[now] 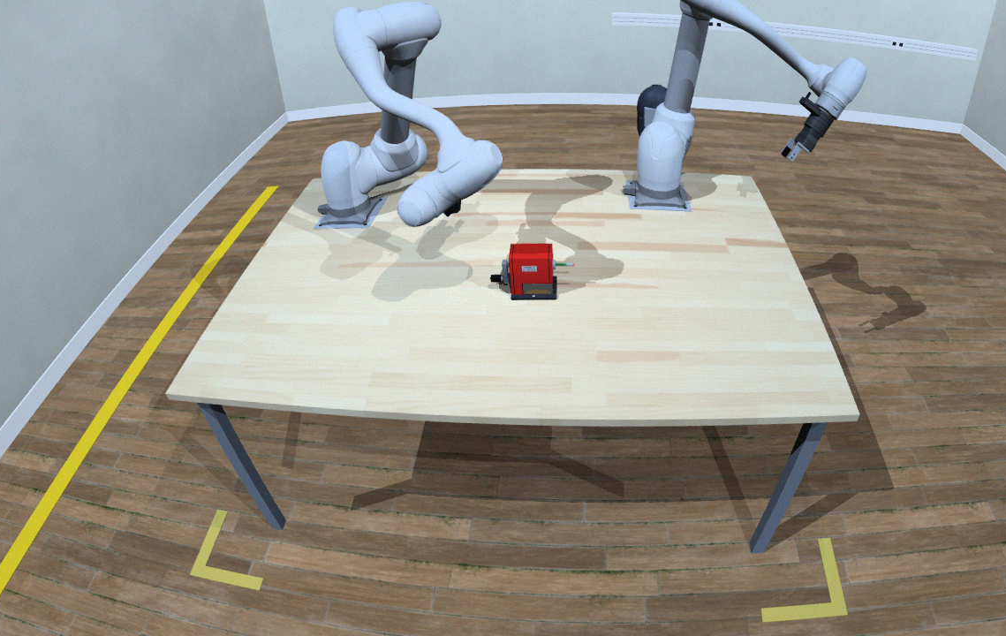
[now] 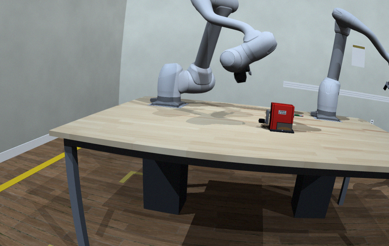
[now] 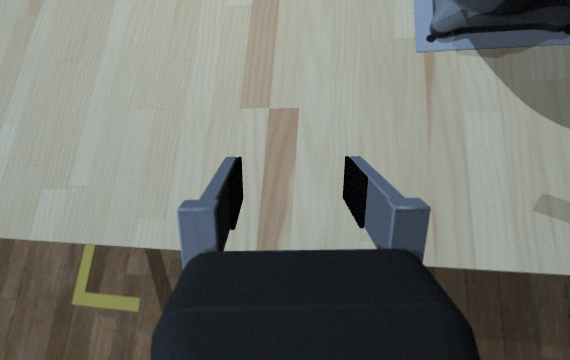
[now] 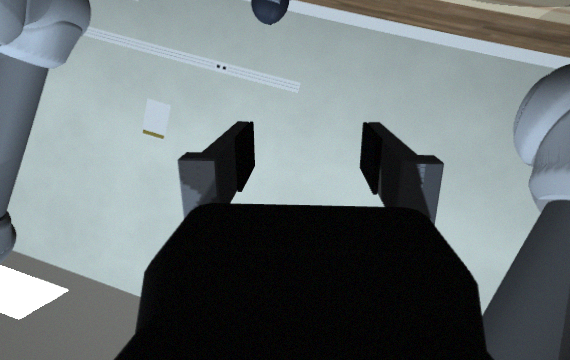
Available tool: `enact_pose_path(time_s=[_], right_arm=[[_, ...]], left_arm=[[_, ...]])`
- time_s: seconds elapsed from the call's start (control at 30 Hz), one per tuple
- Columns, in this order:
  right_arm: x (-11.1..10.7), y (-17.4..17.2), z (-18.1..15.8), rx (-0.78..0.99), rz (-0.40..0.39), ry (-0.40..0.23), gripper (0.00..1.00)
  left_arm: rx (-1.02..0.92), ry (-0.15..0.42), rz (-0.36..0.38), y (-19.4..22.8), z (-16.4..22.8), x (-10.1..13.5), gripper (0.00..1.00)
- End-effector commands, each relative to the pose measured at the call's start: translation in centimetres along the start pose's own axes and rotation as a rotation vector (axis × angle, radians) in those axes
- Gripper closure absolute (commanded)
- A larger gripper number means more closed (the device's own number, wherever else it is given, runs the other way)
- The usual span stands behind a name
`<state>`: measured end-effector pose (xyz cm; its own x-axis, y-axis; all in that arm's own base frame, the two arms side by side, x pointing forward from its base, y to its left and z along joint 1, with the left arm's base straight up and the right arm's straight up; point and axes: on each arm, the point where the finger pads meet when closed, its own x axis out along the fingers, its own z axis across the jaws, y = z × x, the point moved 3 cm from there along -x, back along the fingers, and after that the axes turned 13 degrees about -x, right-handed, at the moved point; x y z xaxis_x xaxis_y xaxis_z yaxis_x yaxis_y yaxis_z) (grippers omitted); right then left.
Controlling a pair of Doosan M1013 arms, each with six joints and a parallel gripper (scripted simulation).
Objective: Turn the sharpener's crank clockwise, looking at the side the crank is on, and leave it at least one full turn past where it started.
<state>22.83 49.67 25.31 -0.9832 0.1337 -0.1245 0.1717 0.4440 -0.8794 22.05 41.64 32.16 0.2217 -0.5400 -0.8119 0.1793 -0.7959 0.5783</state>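
Observation:
A red sharpener (image 1: 532,261) (image 2: 281,114) stands upright on the table. Its crank's black handle (image 1: 495,278) (image 2: 261,120) is on the picture-left side, at the lower end of the grey crank arm (image 2: 267,117). A green pencil (image 1: 563,264) (image 2: 298,115) sticks out of the opposite side. My left gripper (image 1: 789,150) (image 2: 386,86) (image 3: 293,177) is open and empty, high and far to the picture right of the sharpener. My right gripper (image 4: 307,144) is open and empty; its fingers are mostly hidden by its wrist in the top and exterior views. Neither gripper touches the sharpener; neither wrist view shows it.
The wooden table (image 1: 450,387) (image 2: 189,146) carries the left arm's base (image 1: 659,189) (image 2: 327,114) at the back right and the right arm's base (image 1: 348,209) (image 2: 168,100) at the back left. The right arm's wrist (image 1: 450,185) (image 2: 247,52) hangs behind and picture-left of the sharpener.

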Motion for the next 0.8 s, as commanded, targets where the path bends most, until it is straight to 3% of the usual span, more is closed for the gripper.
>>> enact_pose_path(time_s=[0.0,0.77], right_arm=[[0.0,-0.1,-0.1,-0.002,0.001,0.000,0.00],[0.0,-0.1,-0.1,-0.002,0.001,0.000,0.00]], left_arm=[[-0.008,-0.015,-0.033,-0.3,3.6,-0.3,0.00],[-0.045,-0.093,-0.133,0.0,16.5,0.2,0.00]])
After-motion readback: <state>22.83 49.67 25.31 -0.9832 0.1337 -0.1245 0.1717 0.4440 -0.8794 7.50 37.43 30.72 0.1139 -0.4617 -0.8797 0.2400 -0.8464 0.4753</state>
